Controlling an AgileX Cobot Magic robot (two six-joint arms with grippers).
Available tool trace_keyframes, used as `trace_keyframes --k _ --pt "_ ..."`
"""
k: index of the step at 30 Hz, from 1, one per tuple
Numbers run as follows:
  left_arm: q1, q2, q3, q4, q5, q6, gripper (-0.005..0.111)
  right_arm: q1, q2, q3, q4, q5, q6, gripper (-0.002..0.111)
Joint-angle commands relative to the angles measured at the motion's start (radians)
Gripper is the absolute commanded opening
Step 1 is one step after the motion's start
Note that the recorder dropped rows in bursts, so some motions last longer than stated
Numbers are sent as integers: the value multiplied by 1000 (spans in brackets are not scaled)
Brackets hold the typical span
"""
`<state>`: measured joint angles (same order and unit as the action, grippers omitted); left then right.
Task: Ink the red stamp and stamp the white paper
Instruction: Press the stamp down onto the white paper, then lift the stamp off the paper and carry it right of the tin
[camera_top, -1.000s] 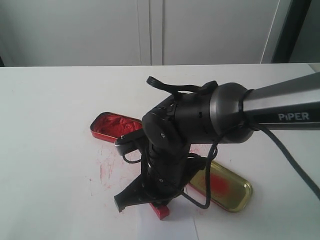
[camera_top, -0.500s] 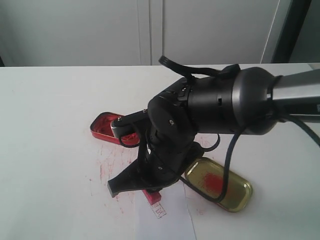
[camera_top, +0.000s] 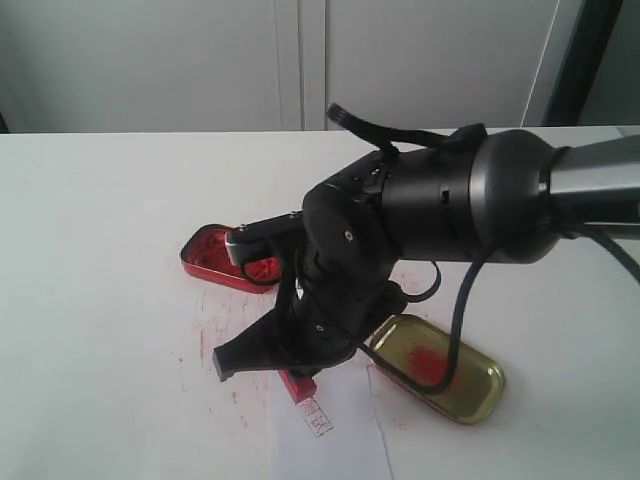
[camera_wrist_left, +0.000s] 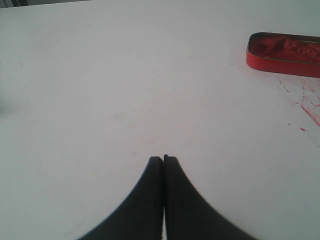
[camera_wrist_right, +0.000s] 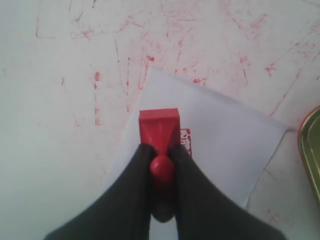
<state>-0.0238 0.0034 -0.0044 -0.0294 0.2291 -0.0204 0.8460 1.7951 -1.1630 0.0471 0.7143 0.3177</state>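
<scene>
We see our right pincer (camera_wrist_right: 161, 148) clamped on the knob of the small bright red plastic stamp (camera_wrist_right: 159, 124), poised over the small white rectangular paper sheet (camera_wrist_right: 225, 145), just beside a red printed mark (camera_wrist_right: 185, 136). Our left pincer (camera_wrist_left: 163, 159) is pressed together, empty, above the white surface (camera_wrist_left: 100, 75).

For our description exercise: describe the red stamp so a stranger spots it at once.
On the white table, find the right gripper over the white paper. It pinches the red stamp: a small oblong block with a knob, far smaller than the ink tin and gold lid.
</scene>
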Motion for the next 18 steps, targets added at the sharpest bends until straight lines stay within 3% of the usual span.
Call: trace_keyframes --k 1,11,18 --pt "1 -3 4 0 -4 -2 0 -48 -13 7 135 -17 -110 0" --pt "1 -3 4 0 -4 -2 0 -139 -37 35 581 -26 -498 0" --pt "1 -3 4 0 -4 -2 0 -211 -114 112 641 -25 -602 0"
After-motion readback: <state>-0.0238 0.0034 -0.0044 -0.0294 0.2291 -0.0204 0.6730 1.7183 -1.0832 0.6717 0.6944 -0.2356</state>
